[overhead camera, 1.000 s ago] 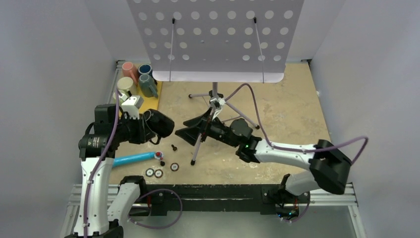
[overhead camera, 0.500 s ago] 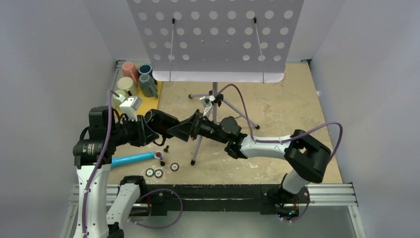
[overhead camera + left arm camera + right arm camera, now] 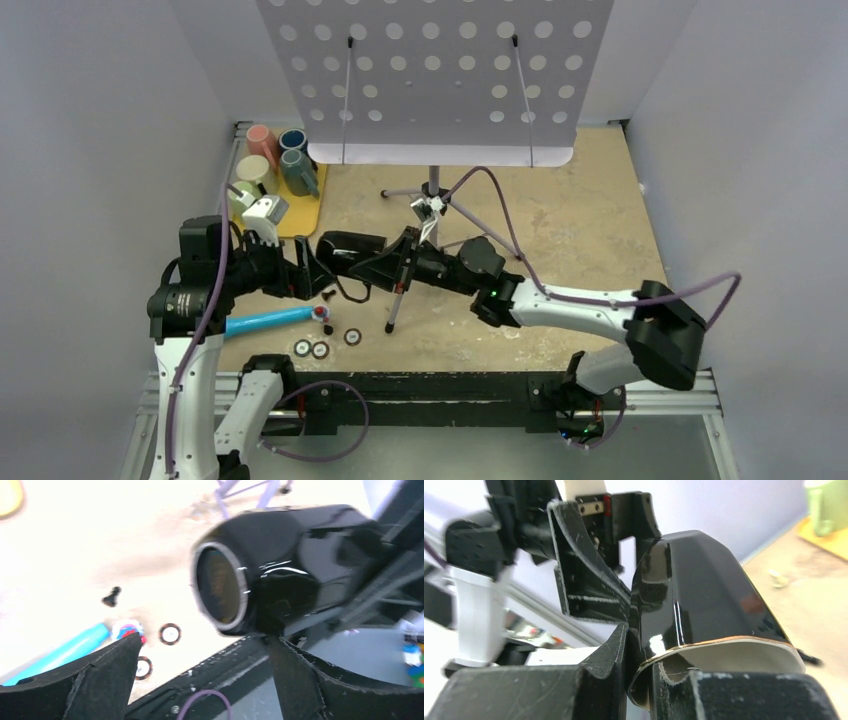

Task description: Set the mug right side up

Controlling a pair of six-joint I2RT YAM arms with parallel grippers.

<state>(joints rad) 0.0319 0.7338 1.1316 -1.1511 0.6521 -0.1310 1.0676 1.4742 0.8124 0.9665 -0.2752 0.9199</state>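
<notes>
Right wrist view: the glossy black faceted mug (image 3: 704,595) hangs sideways above the sandy table (image 3: 590,210). The right gripper (image 3: 641,662) pinches its rim wall and turns its base toward the left gripper (image 3: 202,641), whose jaws stand apart close by, probably for a handover regrasp.

Cups (image 3: 297,172) sit on a yellow tray (image 3: 303,212) beside a music stand (image 3: 440,80); a blue tube (image 3: 268,319) lies nearer

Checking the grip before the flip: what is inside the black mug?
The right gripper has one finger inside the black mug, against its pale inner wall. That finger and the rim cover the rest of the inside.
</notes>
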